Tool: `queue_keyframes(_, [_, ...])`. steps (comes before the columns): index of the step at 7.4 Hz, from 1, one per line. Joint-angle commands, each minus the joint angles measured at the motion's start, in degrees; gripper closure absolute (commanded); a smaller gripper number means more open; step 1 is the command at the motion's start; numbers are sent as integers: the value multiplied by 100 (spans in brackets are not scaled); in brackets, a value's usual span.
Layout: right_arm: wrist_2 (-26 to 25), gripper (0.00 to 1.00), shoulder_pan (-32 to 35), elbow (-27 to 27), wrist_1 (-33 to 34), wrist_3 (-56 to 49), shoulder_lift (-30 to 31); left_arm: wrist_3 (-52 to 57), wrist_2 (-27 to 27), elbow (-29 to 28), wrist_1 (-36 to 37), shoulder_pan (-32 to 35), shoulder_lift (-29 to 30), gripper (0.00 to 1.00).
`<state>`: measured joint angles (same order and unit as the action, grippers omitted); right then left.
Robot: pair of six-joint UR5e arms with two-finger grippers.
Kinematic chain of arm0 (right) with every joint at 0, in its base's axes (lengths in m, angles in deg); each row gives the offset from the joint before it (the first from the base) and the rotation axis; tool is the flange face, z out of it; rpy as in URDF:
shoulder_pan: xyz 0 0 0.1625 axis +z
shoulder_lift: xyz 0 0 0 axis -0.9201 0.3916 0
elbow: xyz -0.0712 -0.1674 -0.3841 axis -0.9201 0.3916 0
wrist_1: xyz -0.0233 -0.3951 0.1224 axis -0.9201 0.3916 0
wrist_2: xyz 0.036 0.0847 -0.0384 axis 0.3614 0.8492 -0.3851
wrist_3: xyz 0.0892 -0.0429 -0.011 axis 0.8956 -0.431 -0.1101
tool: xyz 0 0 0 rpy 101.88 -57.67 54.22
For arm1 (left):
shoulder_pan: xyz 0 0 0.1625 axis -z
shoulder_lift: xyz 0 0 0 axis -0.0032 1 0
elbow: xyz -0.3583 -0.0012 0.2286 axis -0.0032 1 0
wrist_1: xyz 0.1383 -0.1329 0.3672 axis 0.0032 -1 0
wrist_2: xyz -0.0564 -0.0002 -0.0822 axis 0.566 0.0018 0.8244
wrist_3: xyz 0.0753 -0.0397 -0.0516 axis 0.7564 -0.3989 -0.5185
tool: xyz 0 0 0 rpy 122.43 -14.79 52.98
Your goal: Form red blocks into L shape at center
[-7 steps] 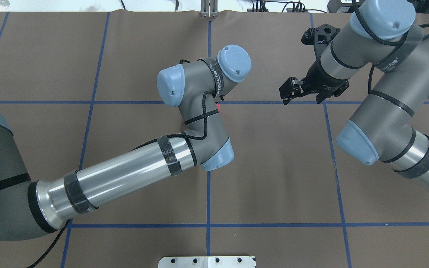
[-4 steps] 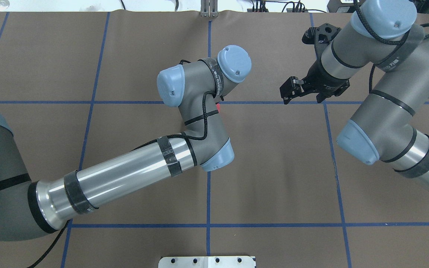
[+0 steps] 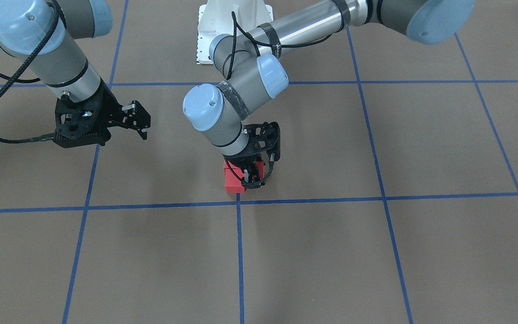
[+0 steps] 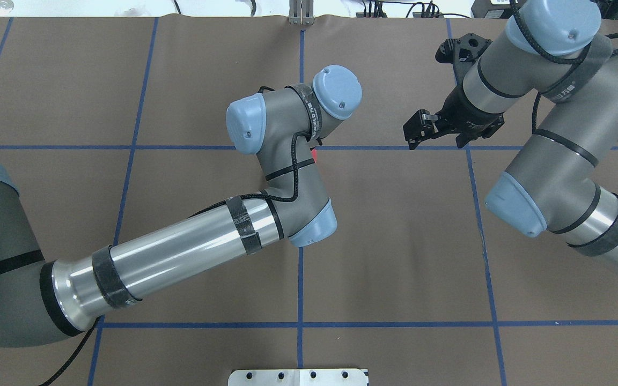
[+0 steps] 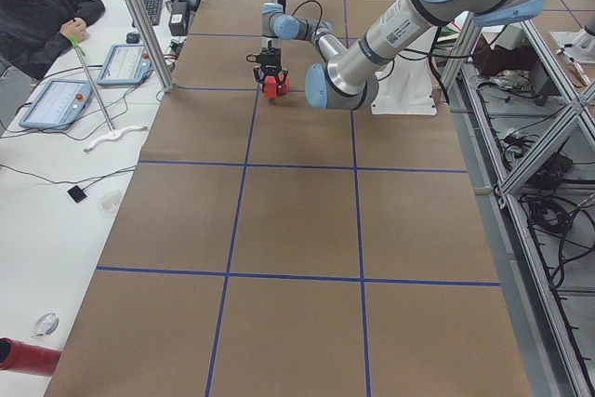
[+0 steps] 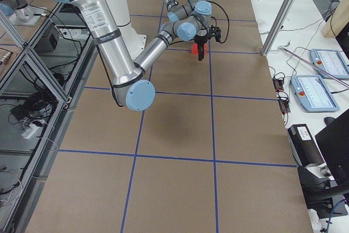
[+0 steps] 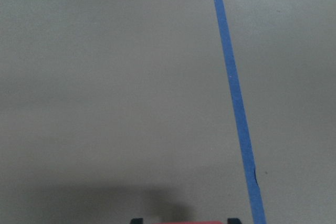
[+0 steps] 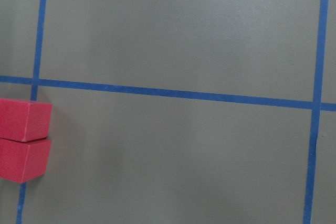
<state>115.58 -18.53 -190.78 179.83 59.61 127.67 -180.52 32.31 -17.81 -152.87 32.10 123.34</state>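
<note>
The left pincer point(image 3: 254, 176) stands low over the red blocks point(image 3: 232, 182), its fingers narrow astride 1 of them; whether they press it I cannot tell. The blocks sit clustered on the table point(image 3: 376, 270), just beside the center point(image 3: 238, 202). The right pincer point(image 3: 136, 119) hovers well apart, fingers parted, holding nothing.
</note>
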Motion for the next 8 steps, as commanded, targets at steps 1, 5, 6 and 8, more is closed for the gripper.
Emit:
queue_keyframes(1, [0, 1, 9, 1, 1, 0, 0, 0, -3, -2, -75, 8, 4, 78])
queue_keyframes(5, [-9, 1, 10, 10, -8, 0, 0, 0, -38, -2, -84, 26, -5, 78])
queue_keyframes(6, [-9, 1, 10, 10, -8, 0, 0, 0, -38, -2, -93, 26, -5, 60])
queue_keyframes(8, [-9, 1, 10, 10, -8, 0, 0, 0, -38, -2, -93, 17, -5, 23])
